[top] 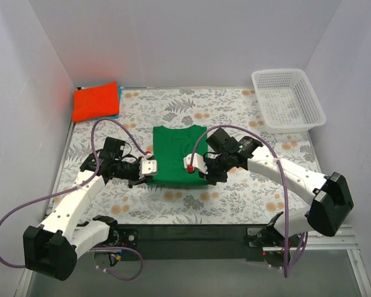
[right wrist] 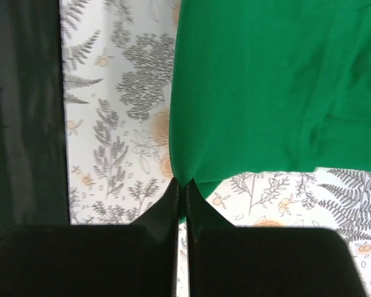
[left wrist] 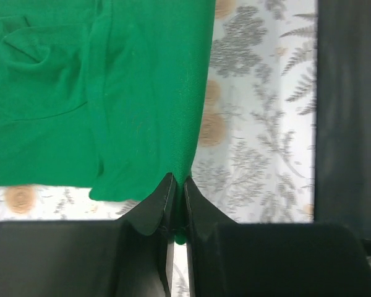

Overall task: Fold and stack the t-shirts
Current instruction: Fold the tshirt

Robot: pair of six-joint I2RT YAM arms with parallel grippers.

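A bright green t-shirt (top: 176, 153) lies partly folded in the middle of the flowered cloth. My left gripper (top: 149, 178) is shut on its near left corner; in the left wrist view the gripper (left wrist: 178, 183) pinches the green hem (left wrist: 148, 111). My right gripper (top: 205, 175) is shut on the near right corner; the right wrist view shows the gripper (right wrist: 180, 184) pinching the green cloth (right wrist: 272, 86). A folded orange-red t-shirt (top: 96, 101) lies at the far left on a blue one (top: 119, 99), of which only an edge shows.
A white mesh basket (top: 287, 99) stands at the far right corner. The flowered table cover (top: 235, 192) ends at a black strip along the near edge (top: 191, 234). White walls close in the left, right and back.
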